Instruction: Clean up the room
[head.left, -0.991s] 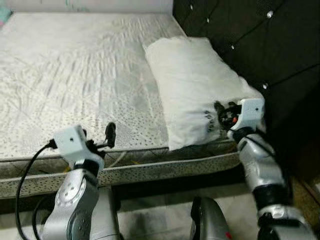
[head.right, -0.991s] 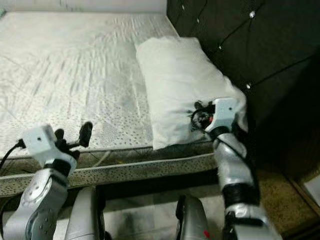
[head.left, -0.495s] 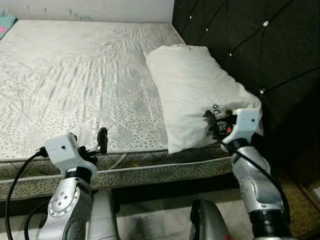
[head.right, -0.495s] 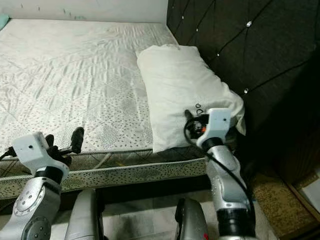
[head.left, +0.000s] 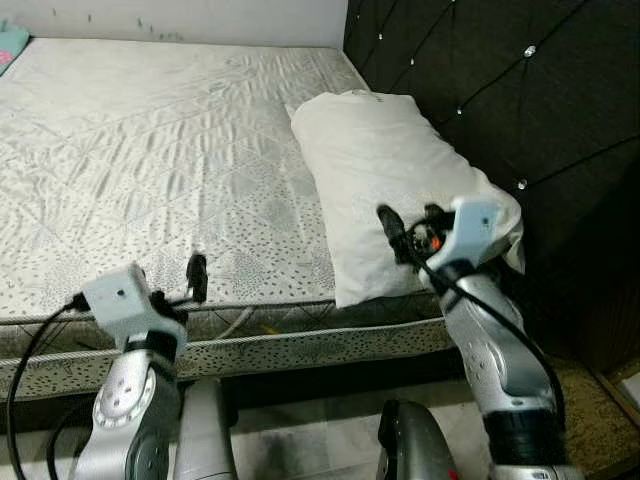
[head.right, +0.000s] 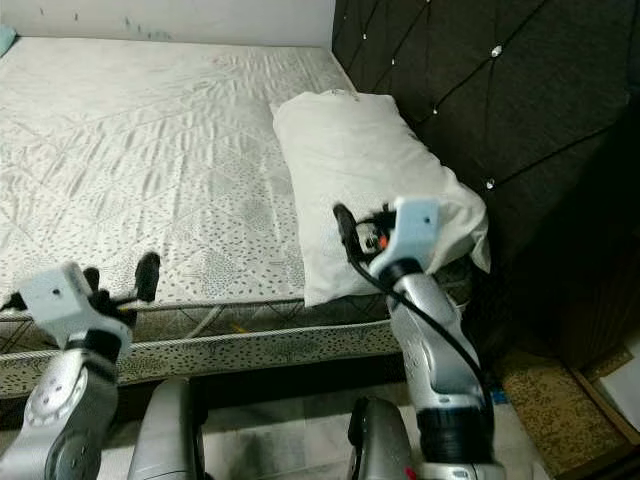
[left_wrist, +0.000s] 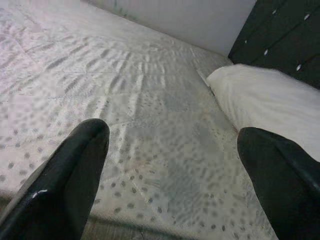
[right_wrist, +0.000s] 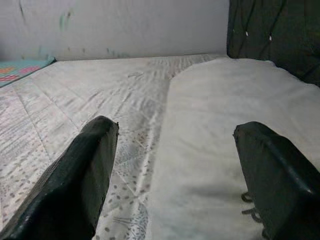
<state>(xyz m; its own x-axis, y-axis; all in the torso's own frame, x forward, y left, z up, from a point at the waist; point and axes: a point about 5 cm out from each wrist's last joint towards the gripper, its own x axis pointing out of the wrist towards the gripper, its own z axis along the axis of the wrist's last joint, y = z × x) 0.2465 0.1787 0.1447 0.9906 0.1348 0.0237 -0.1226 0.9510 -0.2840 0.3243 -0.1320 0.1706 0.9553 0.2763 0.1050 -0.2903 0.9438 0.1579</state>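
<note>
1. Your right tool hangs over the near end of the white pillow, close to the near edge of the bed. Its two black fingers are spread wide with nothing between them, and the right wrist view looks straight down the pillow's length, so the tool is lined up with it rather than gripping it.

2. The pillow lies along the right side of the bed, its long edge against the dark tufted headboard. Its near end reaches the near edge of the mattress and slightly overhangs it. It looks already set where a pillow belongs, flat and roughly square to the headboard; the overhang may be why your right arm is there.

3. Your left tool is at the near edge of the bed, well apart from the pillow, also wide open and empty. Its wrist view shows bare spotted sheet between the fingers, with the pillow off to one side. It appears parked, waiting rather than working.

4. At the far left corner of the bed a bit of coloured cloth shows; you cannot tell what it is from here.

5. Judged from this, the bed is nearly tidy. If you nudge the pillow, push toward the far edge.
</note>
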